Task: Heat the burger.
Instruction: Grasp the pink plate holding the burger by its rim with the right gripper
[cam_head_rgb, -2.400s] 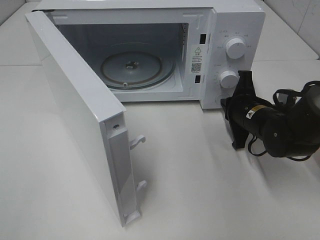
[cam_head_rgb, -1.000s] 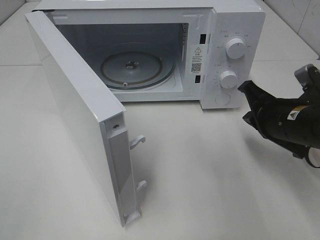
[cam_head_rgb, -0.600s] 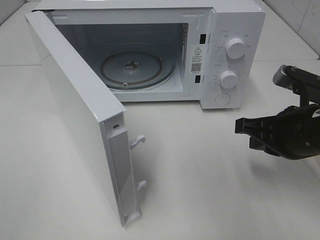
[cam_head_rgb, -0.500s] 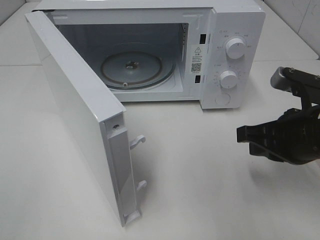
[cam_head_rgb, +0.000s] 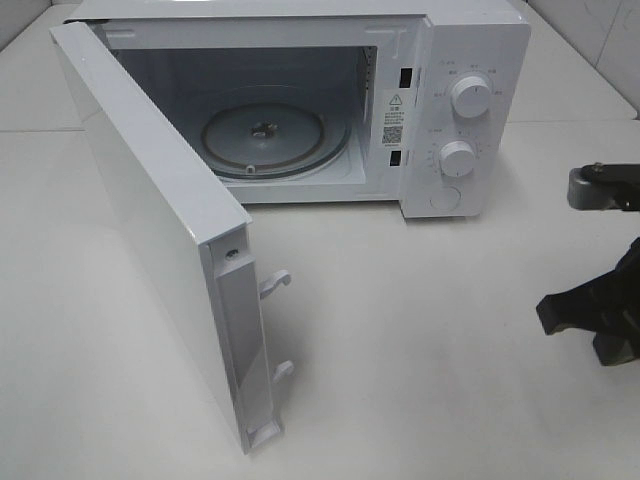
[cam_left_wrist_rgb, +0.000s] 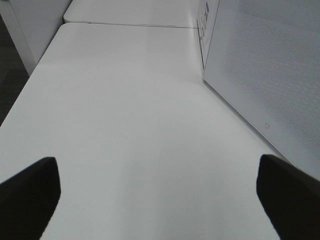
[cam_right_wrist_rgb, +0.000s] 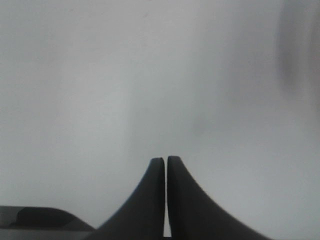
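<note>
The burger is out of view in every frame. A white microwave (cam_head_rgb: 470, 60) stands at the back of the table with its door (cam_head_rgb: 150, 220) swung wide to the left, showing the bare glass turntable (cam_head_rgb: 265, 135) inside. My right gripper (cam_head_rgb: 548, 312) is at the right edge of the table, well in front and right of the microwave; its two black fingers (cam_right_wrist_rgb: 155, 200) are pressed together with nothing between them, over bare tabletop. My left gripper (cam_left_wrist_rgb: 157, 195) is open, its fingertips far apart, facing the table beside the outer face of the microwave door (cam_left_wrist_rgb: 270, 80).
Two round knobs (cam_head_rgb: 470, 97) and a button sit on the microwave's right panel. Door latch hooks (cam_head_rgb: 275, 283) stick out from the door's free edge toward the table's middle. The white table (cam_head_rgb: 420, 360) runs wide in front of the microwave.
My right arm has pulled back from the microwave's control panel, swinging right and toward the front, and is now partly out of the overhead view. The door and turntable have not moved.
</note>
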